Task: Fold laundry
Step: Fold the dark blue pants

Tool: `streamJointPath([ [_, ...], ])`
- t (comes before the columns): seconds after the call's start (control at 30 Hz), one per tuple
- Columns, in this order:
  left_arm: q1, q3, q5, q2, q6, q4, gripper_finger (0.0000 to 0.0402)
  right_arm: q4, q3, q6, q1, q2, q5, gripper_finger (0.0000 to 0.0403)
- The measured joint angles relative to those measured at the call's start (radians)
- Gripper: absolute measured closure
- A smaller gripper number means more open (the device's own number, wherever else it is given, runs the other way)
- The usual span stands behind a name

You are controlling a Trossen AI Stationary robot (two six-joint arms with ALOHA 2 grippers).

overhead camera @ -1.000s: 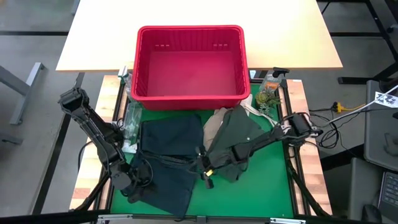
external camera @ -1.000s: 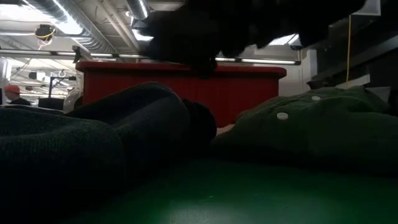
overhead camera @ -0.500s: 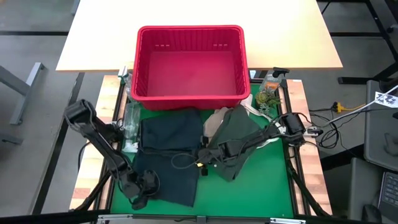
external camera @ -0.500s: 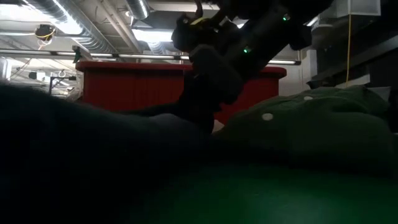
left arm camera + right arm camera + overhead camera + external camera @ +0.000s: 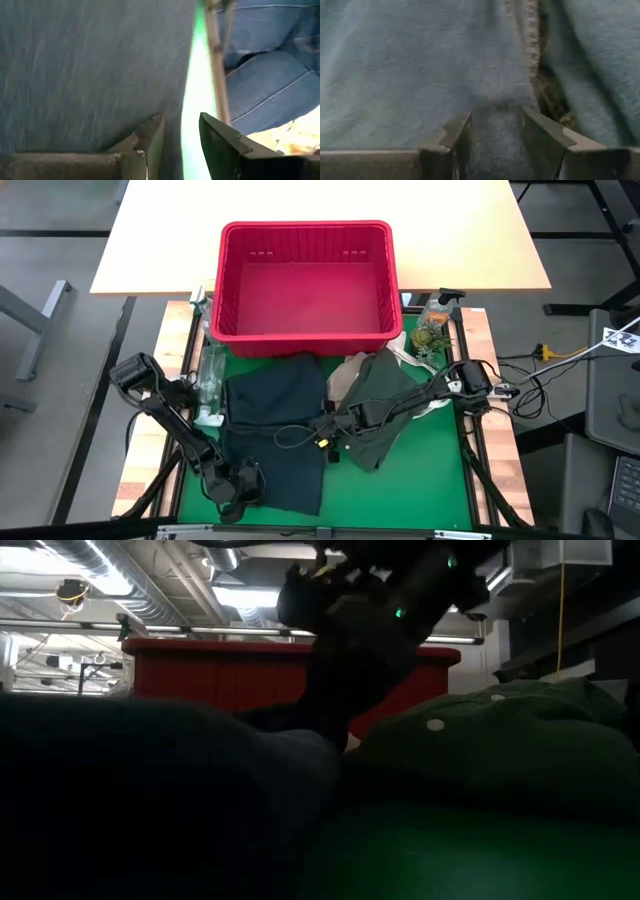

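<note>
A dark blue garment (image 5: 272, 435) lies spread on the green mat (image 5: 420, 480), left of centre. My left gripper (image 5: 240, 483) sits at the garment's near-left corner and is open. My right gripper (image 5: 325, 445) reaches in from the right and is open over the garment's right edge. An olive-green buttoned shirt (image 5: 385, 405) lies crumpled on the mat under the right arm. A tan top (image 5: 345, 375) rests partly beneath the shirt. In the low view the dark garment (image 5: 150, 800) fills the left foreground, and the shirt (image 5: 500, 750) is mounded at the right. My left gripper has the garment's near edge (image 5: 172, 100) between its two fingers, beside the near-left corner. It slants down from the left. The cloth fills only part of the gap, and mat shows beside it. The corner lies low on the mat. My right gripper has cloth of the garment's right edge (image 5: 495, 95) between its two open fingers. It slants down from the table's right. How many layers it has, I cannot tell. The cloth around it lies on the mat.
A red slatted basket (image 5: 300, 340) stands at the mat's far edge. A clear bottle (image 5: 212, 370) lies at far left and a spray bottle (image 5: 436, 315) stands at far right. A person's jeans-clad legs (image 5: 270, 80) show beyond the near edge. Bare mat lies at near right.
My left gripper has sunk and gone toward the near-right, taking the garment's near-left corner with it. The garment's rumpled near half now lies flatter and squarer. My right gripper has tipped further down and gone a little toward the far edge, coming down onto the cloth.
</note>
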Motion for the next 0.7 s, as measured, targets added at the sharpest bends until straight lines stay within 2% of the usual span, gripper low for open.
streamJointPath([
  [0.2,0.054,0.094,-0.009,0.000,0.203,-0.033,0.0280,-0.336,0.200,-0.010,0.060,-0.010,-0.043,0.0237],
  [0.33,0.068,0.181,0.036,0.000,0.312,-0.115,0.0280,-0.440,0.300,-0.034,0.103,-0.012,-0.042,0.0237],
  [0.53,0.034,0.373,0.072,0.000,0.364,-0.549,0.0280,-0.429,0.349,-0.090,0.177,-0.012,-0.040,0.0237],
  [0.63,0.002,0.434,0.063,-0.002,0.301,-0.742,0.0280,-0.442,0.346,-0.167,0.209,-0.011,-0.040,0.0237],
  [0.7,-0.025,0.441,0.061,-0.002,0.229,-0.798,0.0280,-0.438,0.346,-0.188,0.227,-0.011,-0.040,0.0237],
])
